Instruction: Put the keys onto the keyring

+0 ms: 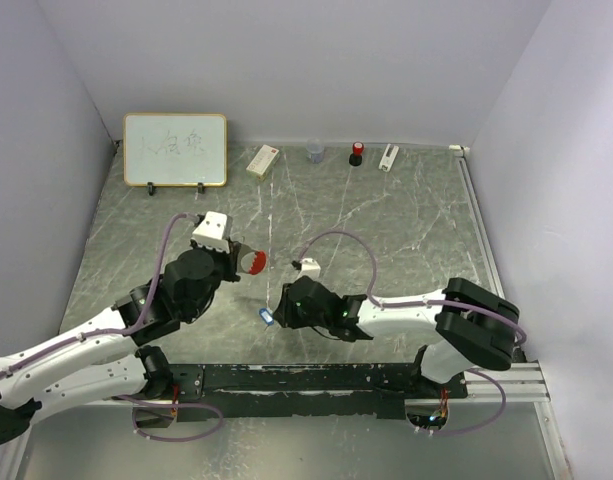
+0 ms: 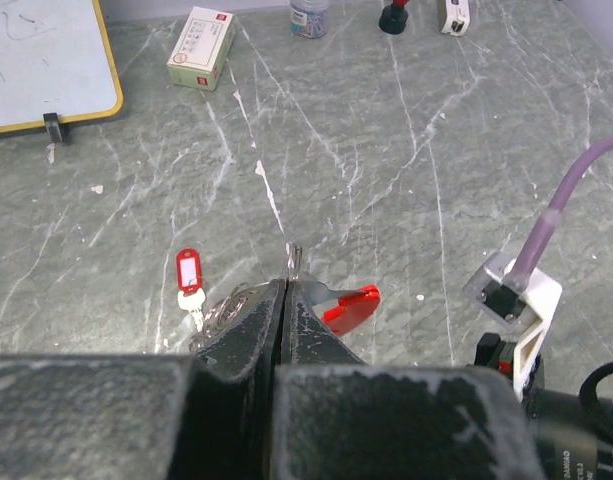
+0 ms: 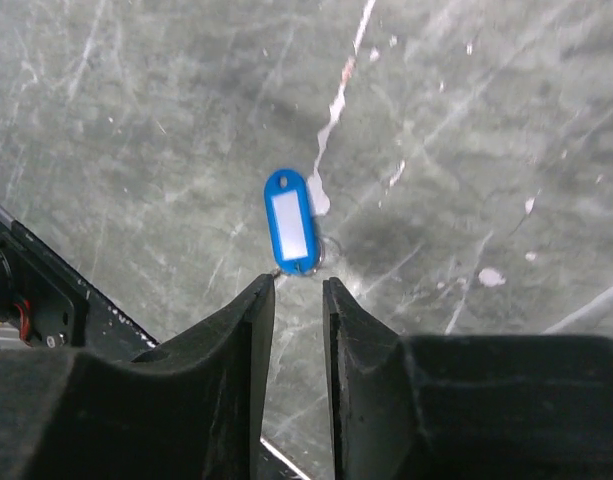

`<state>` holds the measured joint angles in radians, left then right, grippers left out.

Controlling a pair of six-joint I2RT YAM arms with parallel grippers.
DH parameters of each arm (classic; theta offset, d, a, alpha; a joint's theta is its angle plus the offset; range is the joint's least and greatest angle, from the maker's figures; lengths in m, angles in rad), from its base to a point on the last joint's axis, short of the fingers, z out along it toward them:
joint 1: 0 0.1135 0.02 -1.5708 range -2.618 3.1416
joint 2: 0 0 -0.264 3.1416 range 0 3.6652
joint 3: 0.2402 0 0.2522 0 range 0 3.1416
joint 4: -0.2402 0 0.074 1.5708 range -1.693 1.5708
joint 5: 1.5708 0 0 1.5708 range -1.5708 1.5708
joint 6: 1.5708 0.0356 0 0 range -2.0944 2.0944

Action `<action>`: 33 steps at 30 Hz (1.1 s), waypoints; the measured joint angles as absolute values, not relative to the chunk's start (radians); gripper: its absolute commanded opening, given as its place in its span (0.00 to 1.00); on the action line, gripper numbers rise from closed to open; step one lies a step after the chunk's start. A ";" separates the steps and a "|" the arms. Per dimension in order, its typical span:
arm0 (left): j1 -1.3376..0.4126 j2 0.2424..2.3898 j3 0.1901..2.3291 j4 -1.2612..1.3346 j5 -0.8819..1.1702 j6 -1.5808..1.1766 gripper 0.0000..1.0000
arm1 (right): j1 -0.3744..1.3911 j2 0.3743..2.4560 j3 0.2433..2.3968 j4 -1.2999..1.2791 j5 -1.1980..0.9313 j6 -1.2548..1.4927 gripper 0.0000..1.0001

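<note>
Grey marbled table [image 1: 406, 230], two arms working over its near middle.

Keyring [image 2: 294, 258]: a thin metal loop pokes up from between the left fingers [image 2: 251, 325], which are pressed together and clamped on it. Its red fob [image 2: 351, 305] sticks out just beside the tips.

Blue key [image 3: 291, 222]: the tag lies on the table just ahead of the right fingers [image 3: 236, 330]. They stand a little apart, with the tag's near end just beyond the tips and the blade hidden. It is not yet lifted off the table.

Red key [image 2: 188, 272]: lies loose on the table near the left fingers, not held.

Whiteboard [image 1: 175, 149]: stands at the far edge, out of play.

Step in hand, as I judge it: reaching for the blue key with the right fingers. The two pairs of fingers are near each other but not touching.

Next move: grip the blue key, then line its loop up with the ring's opening and thread it on. Both parts are thin, so it calls for fine alignment, and a slip could drop the key. The red key is not yet on the ring.
</note>
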<state>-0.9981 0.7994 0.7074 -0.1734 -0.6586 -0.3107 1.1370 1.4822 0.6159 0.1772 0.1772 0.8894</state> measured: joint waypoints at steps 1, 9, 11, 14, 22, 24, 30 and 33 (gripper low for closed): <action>-0.998 0.796 0.707 -0.175 -0.659 -0.311 0.07 | 1.147 1.489 0.610 0.185 0.187 0.915 0.29; -0.998 0.754 0.694 -0.195 -0.658 -0.312 0.07 | 1.217 1.539 0.574 0.242 0.259 1.074 0.32; -0.998 0.746 0.690 -0.202 -0.657 -0.314 0.07 | 1.220 1.549 0.574 0.256 0.267 1.091 0.32; -0.998 0.738 0.685 -0.209 -0.657 -0.315 0.07 | 1.221 1.563 0.574 0.267 0.281 1.107 0.32; -0.998 0.737 0.677 -0.215 -0.657 -0.315 0.07 | 1.222 1.570 0.574 0.273 0.309 1.128 0.28; -0.998 0.737 0.675 -0.215 -0.657 -0.315 0.07 | 1.222 1.570 0.574 0.273 0.313 1.130 0.28; -0.998 0.737 0.670 -0.215 -0.655 -0.315 0.07 | 1.221 1.583 0.574 0.286 0.318 1.134 0.26; -0.998 0.737 0.670 -0.215 -0.654 -0.316 0.07 | 1.221 1.588 0.574 0.296 0.321 1.137 0.25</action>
